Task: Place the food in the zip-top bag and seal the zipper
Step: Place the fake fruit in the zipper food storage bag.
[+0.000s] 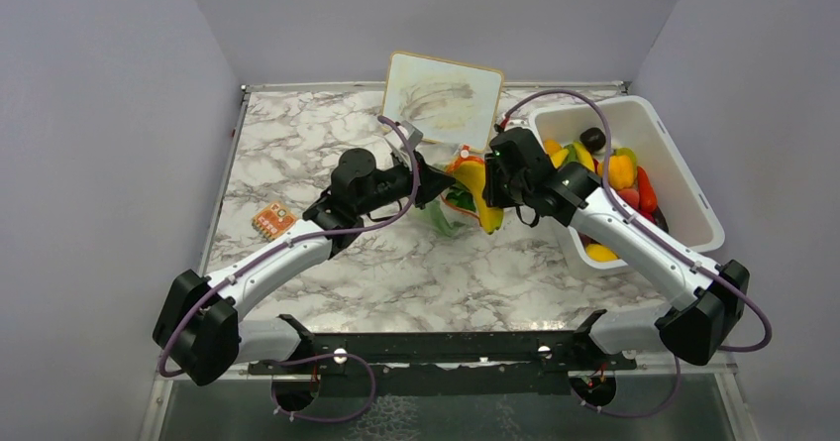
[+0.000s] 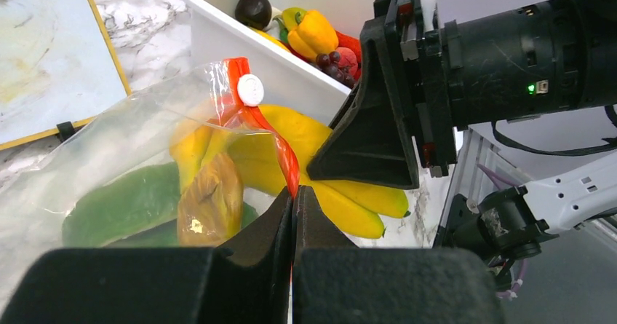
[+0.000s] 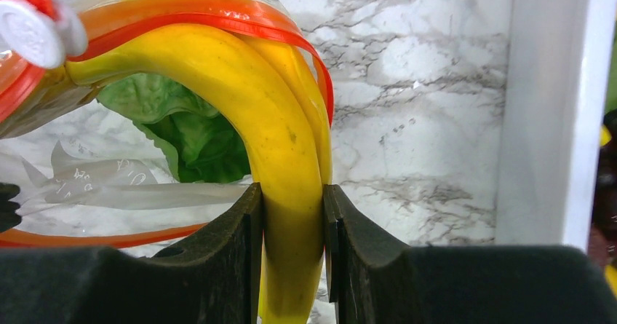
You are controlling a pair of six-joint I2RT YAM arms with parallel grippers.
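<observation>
The clear zip-top bag (image 2: 109, 142) hangs over mid-table with green lettuce (image 2: 124, 200) and a brownish piece (image 2: 211, 200) inside. My left gripper (image 2: 294, 200) is shut on the red-orange zipper (image 2: 280, 142) at the bag's mouth, just below the white slider (image 2: 250, 89). My right gripper (image 3: 291, 215) is shut on the yellow banana (image 3: 269, 120). The banana's far end pokes into the open mouth, ringed by the zipper (image 3: 218, 14), with lettuce (image 3: 189, 127) behind it. From above, both grippers (image 1: 436, 185) (image 1: 492, 188) meet at the bag (image 1: 451, 213).
A white tub (image 1: 594, 105) at the right holds more toy food: orange pepper (image 2: 314, 31), dark grapes (image 2: 331, 63), red pieces. Its wall (image 3: 546, 105) stands close to the right gripper. An orange card (image 1: 273, 220) lies at left. A framed board (image 1: 443, 99) leans at the back.
</observation>
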